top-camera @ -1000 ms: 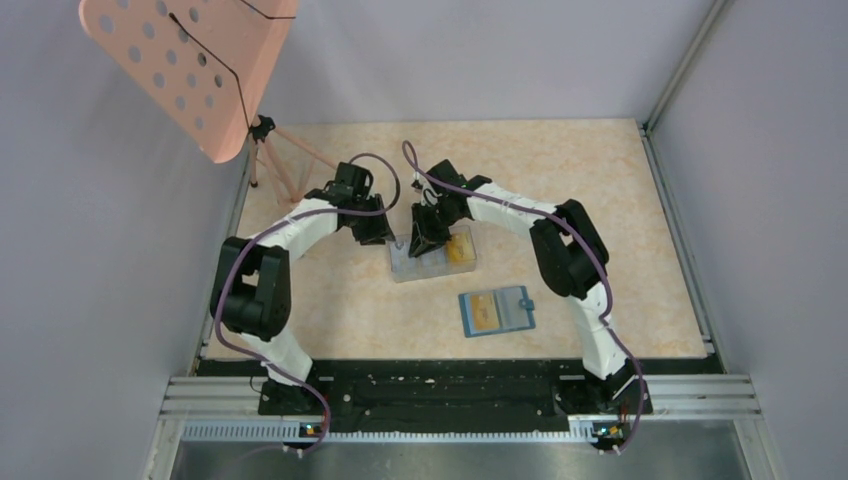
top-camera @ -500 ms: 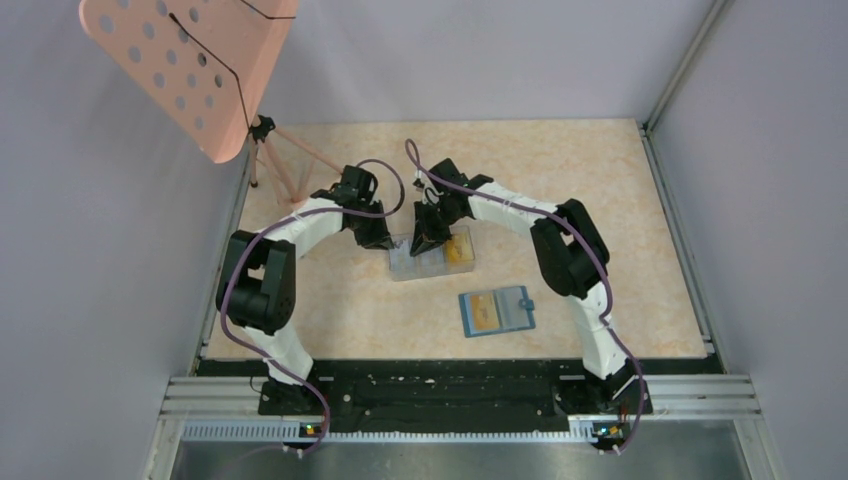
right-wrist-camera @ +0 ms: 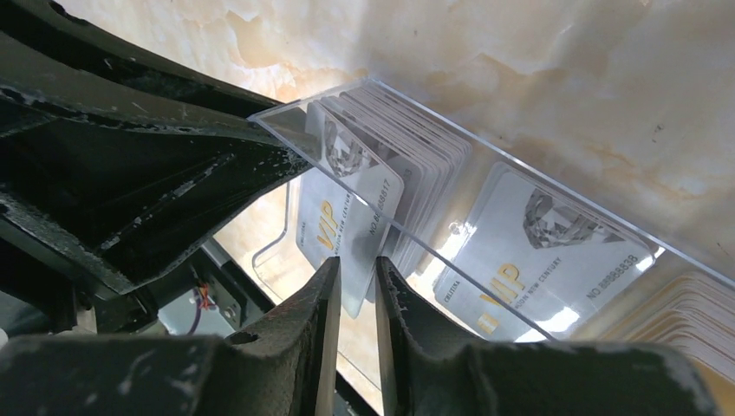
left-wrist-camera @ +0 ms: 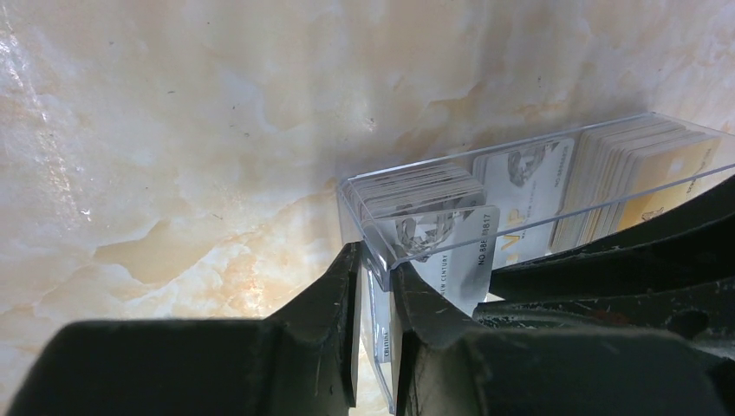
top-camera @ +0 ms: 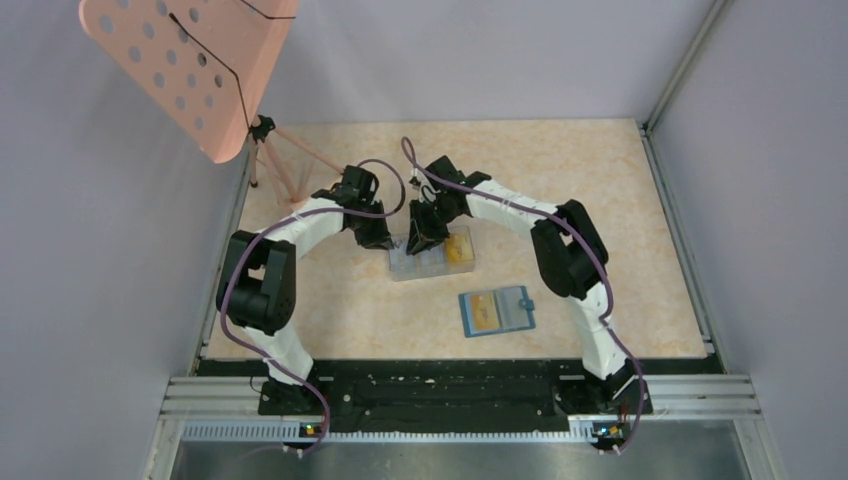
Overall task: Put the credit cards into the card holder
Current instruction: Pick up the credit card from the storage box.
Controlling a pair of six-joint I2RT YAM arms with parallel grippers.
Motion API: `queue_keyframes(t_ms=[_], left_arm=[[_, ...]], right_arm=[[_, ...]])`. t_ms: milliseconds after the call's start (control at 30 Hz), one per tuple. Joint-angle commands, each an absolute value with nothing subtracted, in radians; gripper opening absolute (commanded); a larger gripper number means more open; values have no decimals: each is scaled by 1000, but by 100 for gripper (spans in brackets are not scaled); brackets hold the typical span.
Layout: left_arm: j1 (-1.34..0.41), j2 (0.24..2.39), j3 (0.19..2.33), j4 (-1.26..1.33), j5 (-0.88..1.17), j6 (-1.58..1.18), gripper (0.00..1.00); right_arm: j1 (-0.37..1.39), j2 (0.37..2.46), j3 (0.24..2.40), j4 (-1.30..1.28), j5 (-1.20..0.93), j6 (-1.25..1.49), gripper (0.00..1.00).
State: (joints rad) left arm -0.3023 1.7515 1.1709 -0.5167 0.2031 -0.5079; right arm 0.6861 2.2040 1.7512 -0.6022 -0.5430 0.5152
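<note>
Right gripper is open around a whitish card (left gripper clamps the box wall); the wallet lies toward the desk's near edge.

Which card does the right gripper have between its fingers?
The whitish VIP card sticking out of the end stack, between the right gripper's open fingers; the rest sit packed or flat in the clear box.

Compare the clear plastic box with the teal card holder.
The clear box is transparent; the card holder is teal-blue. The clear box holds stacks of cards in compartments; the card holder lies open with one orange-yellow card showing. The clear box sits farther back on the table than the card holder. Both rest on it.
</note>
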Motion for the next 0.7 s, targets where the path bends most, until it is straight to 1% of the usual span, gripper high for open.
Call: queue_keyframes(t_ms=[0,333,500,533,667], left_arm=[[-307,1746,1191,-497,202,-522,11],[-307,1750,1195,-500,209,-515,11],[-307,1749,1196,-503,211,-512,10],[-307,1750,1194,-506,210,-512,10],[-308,1747,1194,-507,210,-511,10]], right_arm=[[728,2217,1832,-625,-550,486,22],[757,2270,1903,-757,-437,396,26],[767,2278,1915,-770,-432,379,26],[769,2277,1919,-771,-429,378,24],[776,2274,1957,-802,-401,365,12]])
